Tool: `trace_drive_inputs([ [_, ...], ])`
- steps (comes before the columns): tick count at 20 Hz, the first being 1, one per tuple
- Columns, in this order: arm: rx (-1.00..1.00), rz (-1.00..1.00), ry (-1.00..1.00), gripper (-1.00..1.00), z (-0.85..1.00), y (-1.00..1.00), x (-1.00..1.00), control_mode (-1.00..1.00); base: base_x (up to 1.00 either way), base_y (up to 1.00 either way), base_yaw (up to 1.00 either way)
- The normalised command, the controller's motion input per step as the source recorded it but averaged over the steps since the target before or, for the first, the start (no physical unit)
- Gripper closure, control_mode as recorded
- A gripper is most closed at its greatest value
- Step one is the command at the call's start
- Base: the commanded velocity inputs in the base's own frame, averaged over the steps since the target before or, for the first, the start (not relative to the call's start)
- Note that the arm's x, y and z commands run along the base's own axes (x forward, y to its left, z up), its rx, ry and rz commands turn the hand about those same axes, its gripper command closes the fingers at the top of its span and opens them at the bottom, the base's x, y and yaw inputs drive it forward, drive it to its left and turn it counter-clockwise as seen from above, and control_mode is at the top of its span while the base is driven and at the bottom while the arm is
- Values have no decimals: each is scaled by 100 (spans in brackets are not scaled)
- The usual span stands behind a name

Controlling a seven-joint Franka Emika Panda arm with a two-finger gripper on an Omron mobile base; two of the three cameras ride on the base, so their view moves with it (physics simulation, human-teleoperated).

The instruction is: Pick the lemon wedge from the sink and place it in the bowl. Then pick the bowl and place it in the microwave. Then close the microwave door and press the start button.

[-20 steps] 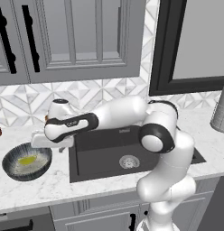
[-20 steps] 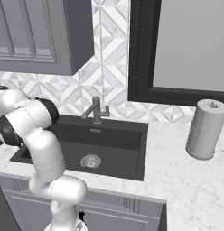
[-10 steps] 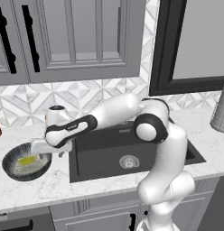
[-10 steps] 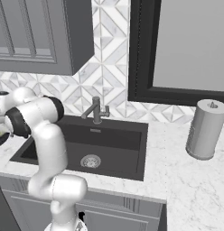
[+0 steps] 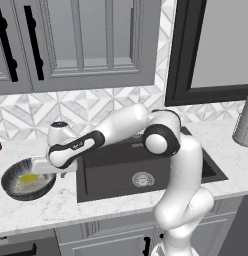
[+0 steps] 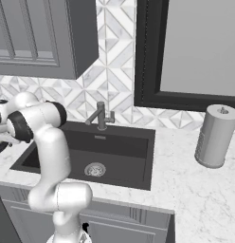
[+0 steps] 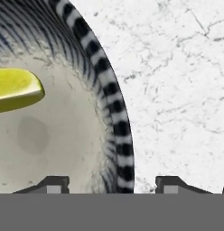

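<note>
Gripper [image 7: 112, 180]: standing apart astride the rim of the bowl [image 5: 23, 187], one fingertip [image 7: 53, 182] inside over the pale speckled interior, the other outside over the white marble bench [image 5: 71, 205]; whether the fingers are touching the rim cannot be told. Lemon wedge [image 5: 29, 178]: lying in the bowl, well clear of the rim, while the bowl is sitting on the bench just left of the sink [image 5: 111, 170]. Sink: dark basin showing its round metal drain [image 6: 94, 169] and faucet [image 6: 101, 115], with a grey canister [image 6: 215, 135] standing on the bench to its right.
</note>
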Motion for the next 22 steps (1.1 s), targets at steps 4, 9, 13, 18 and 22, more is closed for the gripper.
trace_drive_inputs([
  [4,0,0,0,100,0,0,0,-100,0,0,0],
  [9,0,-1,-2,100,0,-2,-23,-100,0,0,0],
  [13,7,-12,-18,100,25,-43,-66,-100,0,0,0],
  [18,13,-19,-13,100,68,-57,-41,-100,0,0,0],
  [22,15,-25,-5,100,77,-67,-16,-100,0,0,0],
])
